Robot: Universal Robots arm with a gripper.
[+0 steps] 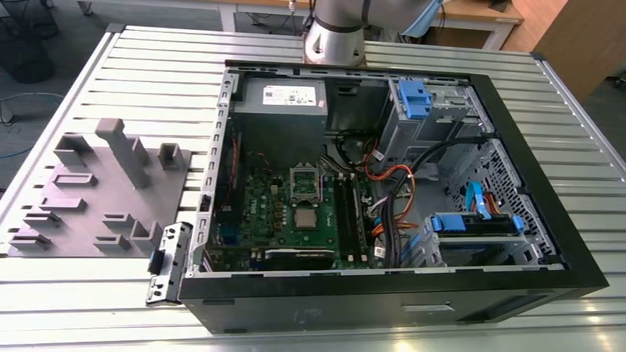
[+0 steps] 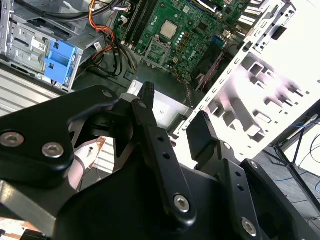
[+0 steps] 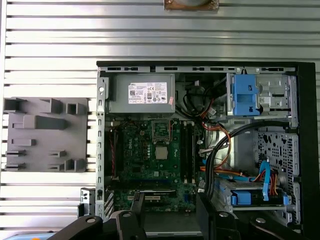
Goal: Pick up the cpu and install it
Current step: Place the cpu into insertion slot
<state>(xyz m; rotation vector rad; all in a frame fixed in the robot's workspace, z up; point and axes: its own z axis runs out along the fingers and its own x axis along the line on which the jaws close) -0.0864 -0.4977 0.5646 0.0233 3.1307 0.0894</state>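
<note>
Open computer case, grey fixture block, slatted metal table

Dull silvery metal: cpu top; matt black pincer.

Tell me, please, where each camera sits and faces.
Exterior view: raised, looking obliquely down into the open computer case; the arm stands behind.
First wrist view: at the wrist, straight down onto the case; fingers in front.
Second wrist view: at the wrist, slanting past the fingers to the motherboard.
All share the cpu.
</note>
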